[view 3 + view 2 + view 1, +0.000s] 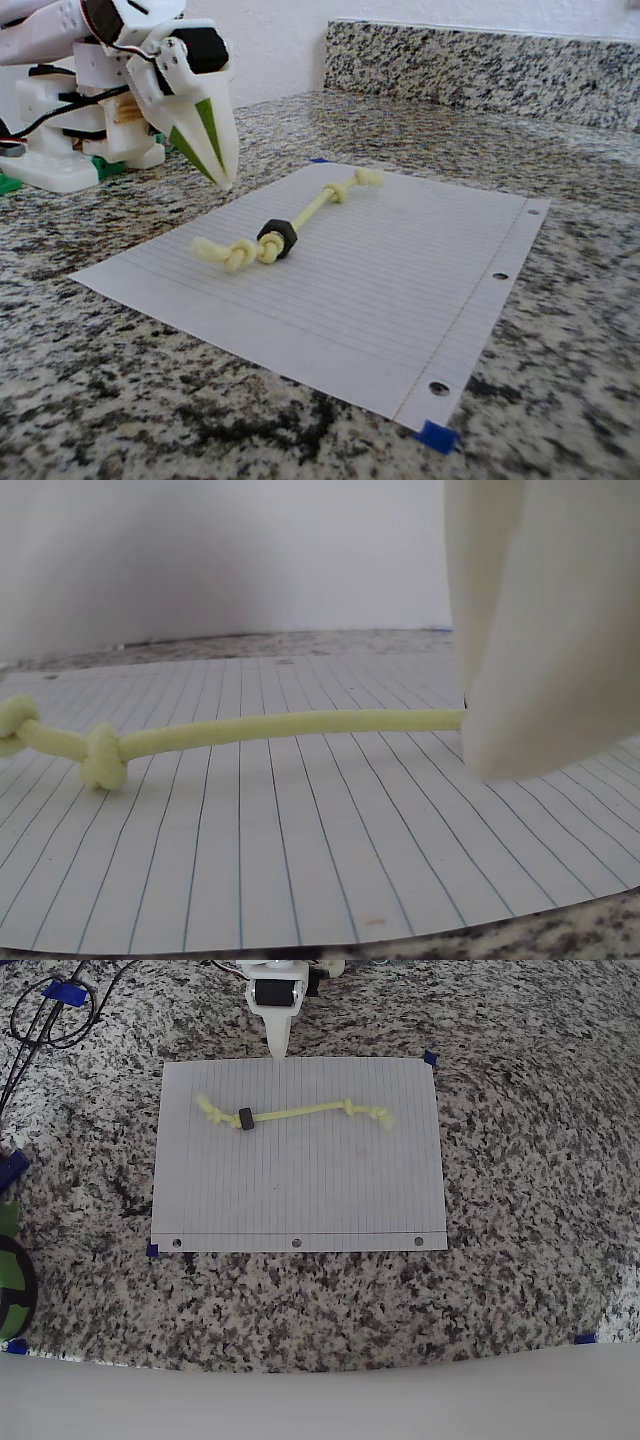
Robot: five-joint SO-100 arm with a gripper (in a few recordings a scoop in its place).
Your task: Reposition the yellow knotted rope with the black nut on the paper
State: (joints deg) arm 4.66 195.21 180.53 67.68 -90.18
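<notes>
The yellow knotted rope point(300, 1112) lies nearly straight across the upper half of the paper point(300, 1195), with a knot near each end. The black nut point(246, 1118) sits on the cord next to the left knot. My white gripper point(277, 1048) hangs at the paper's far edge, just above the nut's end of the rope, shut with nothing in it. In the fixed view the gripper point(226, 180) points down behind the nut's end of the rope point(312, 213), apart from both. In the wrist view a white finger point(540, 630) covers the rope point(280, 726) at the right.
Blue tape point(430, 1058) marks the paper's corners on the speckled granite counter. Black cables point(45, 1015) loop at the far left in the overhead view, and a green and black object point(10, 1280) sits at the left edge. The arm's white base point(70, 130) stands behind the gripper.
</notes>
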